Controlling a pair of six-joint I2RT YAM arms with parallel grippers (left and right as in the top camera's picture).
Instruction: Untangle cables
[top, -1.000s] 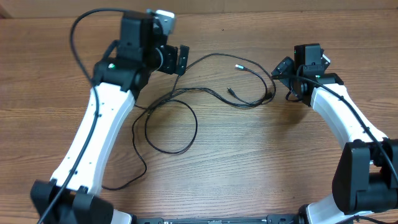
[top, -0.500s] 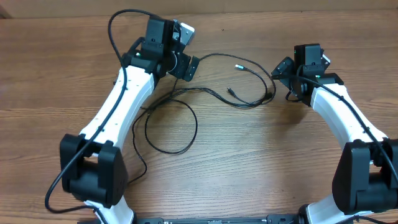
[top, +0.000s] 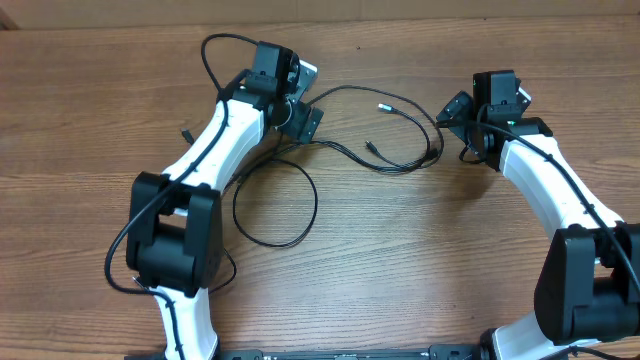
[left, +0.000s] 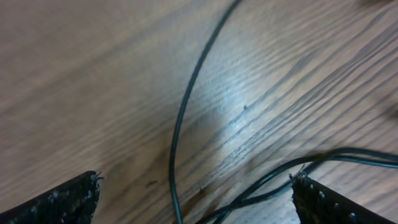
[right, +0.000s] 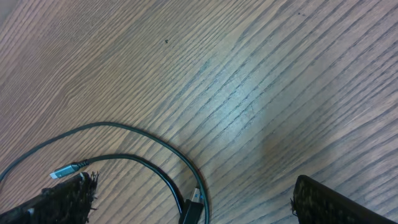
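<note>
Presently, left claw (top: 300, 115) open and empty, low over the cables (left: 182, 112) on the table (top: 400, 260) — right claw (top: 456, 128) likewise open, beside their right loop.

Blurred cables (left: 176, 134) cropped by the left wrist view's edges; fingers (left: 65, 202) mostly offscreen.

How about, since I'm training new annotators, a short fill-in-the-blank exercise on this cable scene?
1. The left gripper and the right gripper both have their jaws standing ____.
2. The thin black cables lie on a ____ table.
3. Seen from overhead, the cables' big loop lies nearer the robot's ____ arm.

Missing words: open; wooden; left.
</note>
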